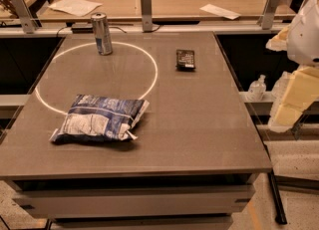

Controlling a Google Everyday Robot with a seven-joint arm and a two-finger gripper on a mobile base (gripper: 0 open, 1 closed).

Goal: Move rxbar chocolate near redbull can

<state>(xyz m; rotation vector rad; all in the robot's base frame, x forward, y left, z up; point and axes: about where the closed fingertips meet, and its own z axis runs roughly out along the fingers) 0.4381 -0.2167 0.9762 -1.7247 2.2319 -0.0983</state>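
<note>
1. Hanging beyond the right side of the bench (209, 124), the gripper (297, 97) showed only as pale yellow and white shapes at the edge of the view. How far open it was could not be told, and none of the task's things was in it.
2. The rxbar chocolate (185, 58) lay flat on the bench, leftward of the gripper as the camera saw it and somewhat farther back. It was well apart from the gripper, with bare bench between them.
3. The bar's long axis ran roughly away from the camera, crosswise to the line from the gripper. A reach would probably have met its long side first and had to span its short width.
4. The redbull can (102, 34) stood upright farther leftward again, beyond the bar and a little farther back, well apart from it. The carry would likely have gone on in that direction, away from the gripper.
5. A crinkled chip bag (99, 118) lay leftward of the gripper and nearer the camera, off the line between bar and can.
6. No writing could be read. The bar showed pale marks on a dark wrapper, the can silver and blue, and the bag blue and white with blurred print.
</note>
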